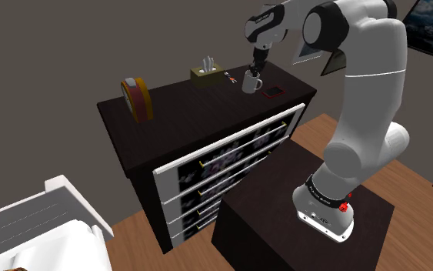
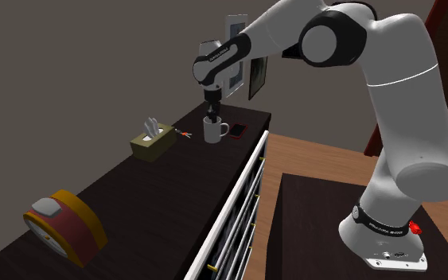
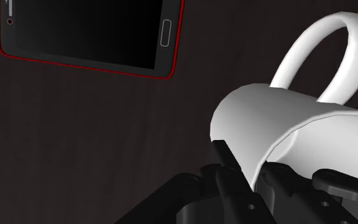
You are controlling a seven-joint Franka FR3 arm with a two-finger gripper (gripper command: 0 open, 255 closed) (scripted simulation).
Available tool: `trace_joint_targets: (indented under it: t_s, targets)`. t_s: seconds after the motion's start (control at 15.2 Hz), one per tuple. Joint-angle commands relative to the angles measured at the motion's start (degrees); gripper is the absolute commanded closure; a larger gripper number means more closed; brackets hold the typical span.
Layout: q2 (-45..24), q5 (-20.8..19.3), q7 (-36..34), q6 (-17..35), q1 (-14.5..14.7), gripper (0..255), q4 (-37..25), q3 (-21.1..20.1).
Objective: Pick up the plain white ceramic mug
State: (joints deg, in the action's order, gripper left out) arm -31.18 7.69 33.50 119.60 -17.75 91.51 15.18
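Note:
A plain white mug (image 1: 251, 84) stands near the far end of the dark dresser top (image 1: 184, 119), its handle towards the red-edged phone (image 1: 274, 93). My black gripper (image 1: 255, 69) comes straight down onto the mug's rim (image 2: 212, 121). In the wrist view the mug wall (image 3: 279, 114) sits between the two fingers, one finger (image 3: 224, 159) against the outside and the other inside the cup, clasping the wall. The mug (image 2: 212, 131) still looks to rest on the dresser.
A black phone (image 3: 88, 32) with a red edge lies just beside the mug. A tissue box (image 2: 152, 141) and a small red-handled item (image 2: 184, 134) sit further along. A red and yellow round object (image 2: 63, 227) stands at the other end. Framed pictures (image 2: 238, 56) hang behind.

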Motion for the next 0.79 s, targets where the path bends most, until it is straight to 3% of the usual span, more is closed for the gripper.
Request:
trace_joint_targets:
  t_s: [0.0, 0.73]
  targets:
    - [0.59, -0.19, -0.20, -1.28, 0.11, 255, -0.70, 0.09]
    - [3.20, -1.00, -0.63, -7.03, 0.27, 255, -3.92, 0.54]
